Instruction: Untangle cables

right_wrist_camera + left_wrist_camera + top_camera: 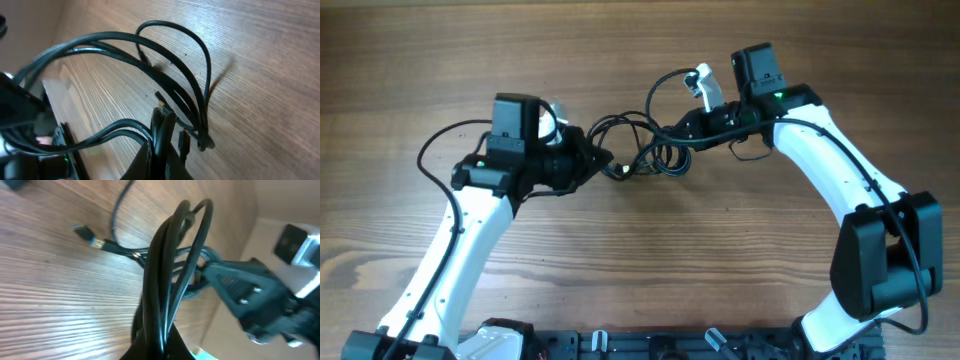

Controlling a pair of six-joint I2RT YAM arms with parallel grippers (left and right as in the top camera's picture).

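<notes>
The brown wood-grain bench (410, 60) fills the whole overhead view, its grain running left to right under soft shadows. At its middle, the thin black knotted cables (665, 160) stretch in loops between both arms. The left pincer (607, 163) is clamped on one side of the bundle and the right pincer (675, 130) on the other. A loose plug end (92, 241) hangs above the wood.
</notes>
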